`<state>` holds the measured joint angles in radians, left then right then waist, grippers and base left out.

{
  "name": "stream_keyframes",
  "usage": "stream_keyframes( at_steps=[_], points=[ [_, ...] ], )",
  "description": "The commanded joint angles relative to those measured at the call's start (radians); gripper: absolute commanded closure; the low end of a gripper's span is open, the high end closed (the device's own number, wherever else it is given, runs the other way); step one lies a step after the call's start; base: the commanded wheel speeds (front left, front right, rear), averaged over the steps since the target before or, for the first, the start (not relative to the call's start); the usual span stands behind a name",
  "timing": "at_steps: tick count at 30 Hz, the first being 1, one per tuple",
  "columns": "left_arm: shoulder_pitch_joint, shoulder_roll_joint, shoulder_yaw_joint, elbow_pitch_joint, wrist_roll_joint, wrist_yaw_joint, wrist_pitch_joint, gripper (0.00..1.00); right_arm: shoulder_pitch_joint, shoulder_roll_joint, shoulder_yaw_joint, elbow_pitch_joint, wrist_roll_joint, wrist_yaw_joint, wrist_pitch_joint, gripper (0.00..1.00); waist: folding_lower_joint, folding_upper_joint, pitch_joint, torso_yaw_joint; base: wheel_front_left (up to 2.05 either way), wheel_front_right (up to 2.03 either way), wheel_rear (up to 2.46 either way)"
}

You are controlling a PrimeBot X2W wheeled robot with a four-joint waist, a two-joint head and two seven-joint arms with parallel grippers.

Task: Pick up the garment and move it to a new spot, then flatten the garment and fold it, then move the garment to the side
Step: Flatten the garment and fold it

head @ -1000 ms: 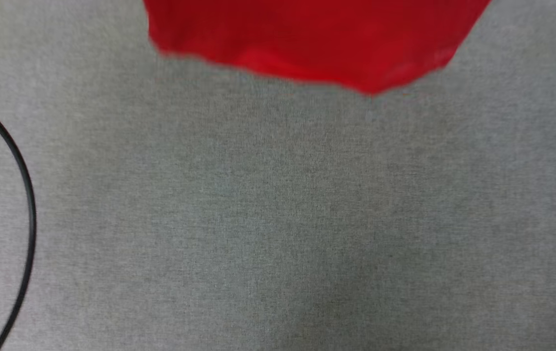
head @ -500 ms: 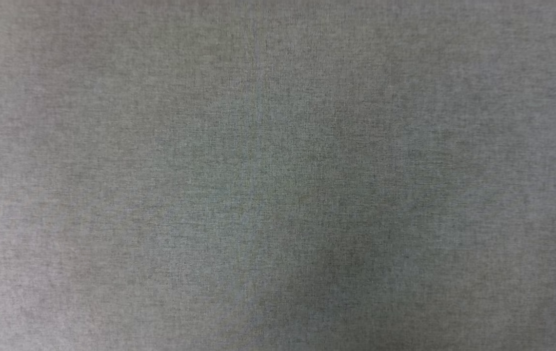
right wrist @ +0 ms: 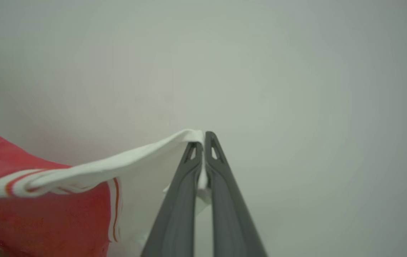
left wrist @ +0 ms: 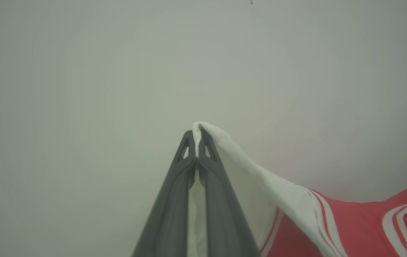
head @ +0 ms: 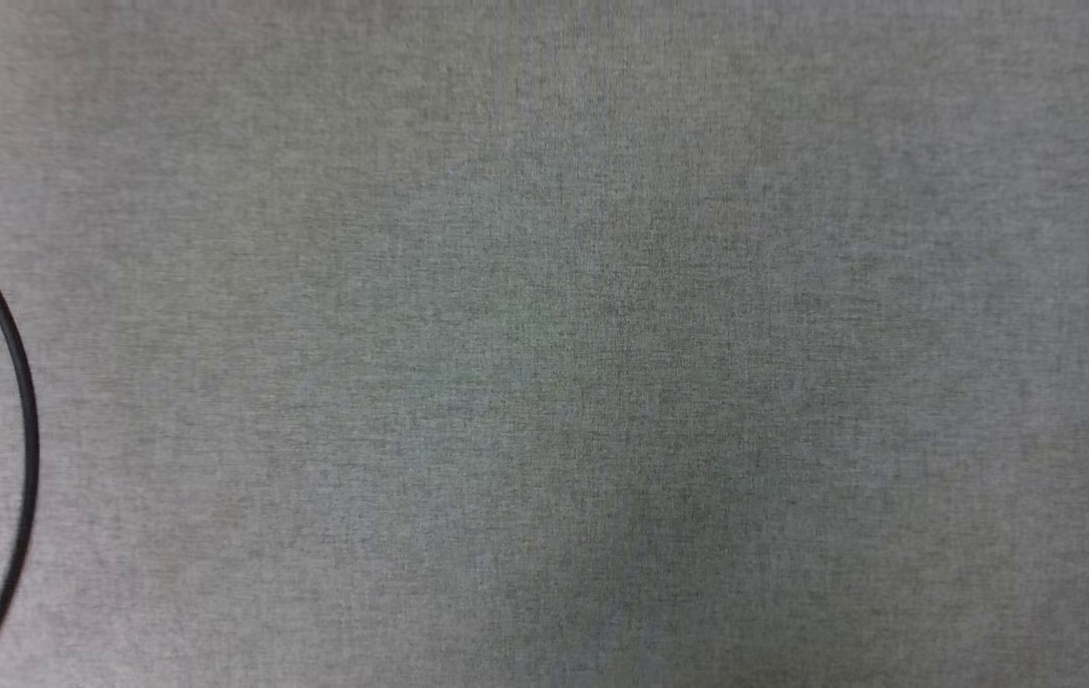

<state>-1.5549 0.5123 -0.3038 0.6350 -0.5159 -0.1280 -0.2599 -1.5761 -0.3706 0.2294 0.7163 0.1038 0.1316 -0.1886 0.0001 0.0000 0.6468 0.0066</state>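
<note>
Left gripper: jaws pinched tight on white sleeve edge of garment; cloth runs between fingers and peeks past tips. Right gripper: jaws likewise clamped on white sleeve edge of garment. Garment hangs lifted, strung between both grippers; striped trim, then red body sag away from each grip. Beyond garment: plain pale background. Head view: grey woven surface, black cable curving across it; garment's place over it cannot tell.

head view faces down, wrists share garment
</note>
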Motion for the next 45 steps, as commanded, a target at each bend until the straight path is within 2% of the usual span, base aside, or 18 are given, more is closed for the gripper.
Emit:
stream_keyframes(
  at_steps=[1,7,17,26,34,45],
  points=[
    [0.047,0.007,0.021,-0.036,0.005,0.001,-0.007,1.0,0.049,-0.005,0.011,-0.004,0.018,-0.002,-0.013,1.0,-0.0001,0.0,-0.015,0.001,0.0,0.0,0.0],
    [0.338,-0.016,0.12,-0.163,0.016,0.009,-0.006,1.0,0.283,-0.03,0.055,-0.076,0.089,-0.002,-0.05,1.0,-0.0001,0.0,-0.09,0.006,0.0,0.0,0.0],
    [0.828,-0.074,0.22,-0.36,0.035,0.059,-0.006,1.0,0.699,-0.082,0.069,-0.26,0.163,-0.002,-0.041,1.0,-0.0001,0.0,-0.234,0.013,0.0,0.0,0.0],
    [1.2,-0.125,0.271,-0.436,0.013,0.093,-0.007,1.0,1.073,-0.059,0.017,-0.394,0.196,-0.002,0.015,1.0,-0.0001,0.0,-0.368,0.001,0.0,0.0,0.0],
    [1.444,-0.152,0.293,-0.439,-0.008,0.119,-0.006,1.0,1.349,-0.024,-0.048,-0.451,0.195,-0.002,0.05,1.0,-0.0001,0.0,-0.467,-0.008,0.0,0.0,0.0],
    [1.67,-0.18,0.306,-0.432,-0.025,0.168,0.002,1.0,1.631,0.007,-0.116,-0.454,0.19,-0.002,0.059,1.0,-0.0001,0.0,-0.564,-0.017,0.0,0.0,0.0]
  ],
)
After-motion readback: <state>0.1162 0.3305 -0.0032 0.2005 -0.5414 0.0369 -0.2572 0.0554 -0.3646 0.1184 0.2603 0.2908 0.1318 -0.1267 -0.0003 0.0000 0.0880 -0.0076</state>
